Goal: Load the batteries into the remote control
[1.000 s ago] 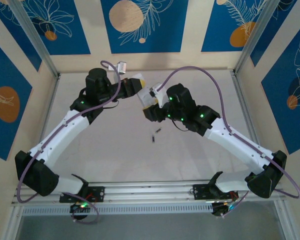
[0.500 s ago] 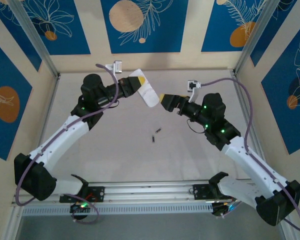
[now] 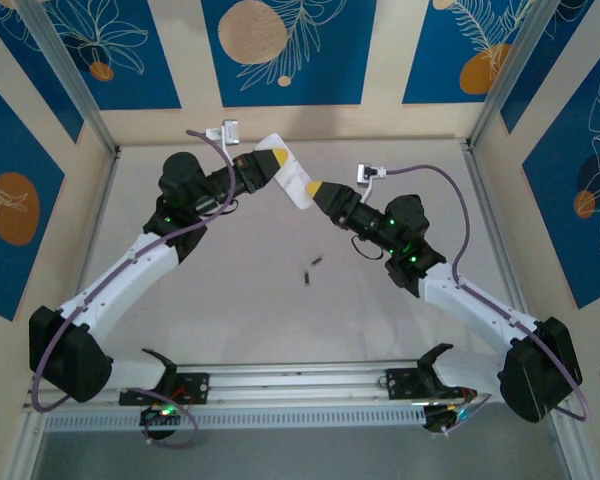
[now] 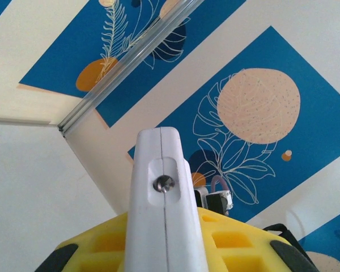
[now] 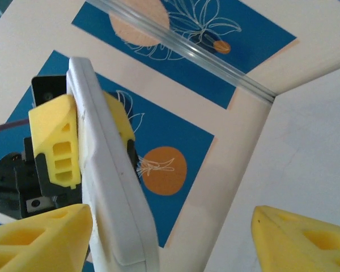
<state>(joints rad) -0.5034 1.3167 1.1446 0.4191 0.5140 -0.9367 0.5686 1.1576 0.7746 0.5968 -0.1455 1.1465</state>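
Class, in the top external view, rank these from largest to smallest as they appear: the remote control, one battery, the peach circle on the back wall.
1. peach circle, though it lies farther from the camera, so its true size is unsure.
2. remote control.
3. battery; the two look alike.

White table (image 3: 280,330) was matte and pale. Behind the table's far edge stood a cream wall panel (image 3: 280,50) with blue blocks, white leaf outlines and a peach disc. Matching panels flanked the table's left (image 3: 10,210) and right (image 3: 590,190). Aluminium posts rose at its far-left (image 3: 75,90) and far-right (image 3: 510,80) corners. A slotted aluminium rail (image 3: 300,378) ran along its near edge.
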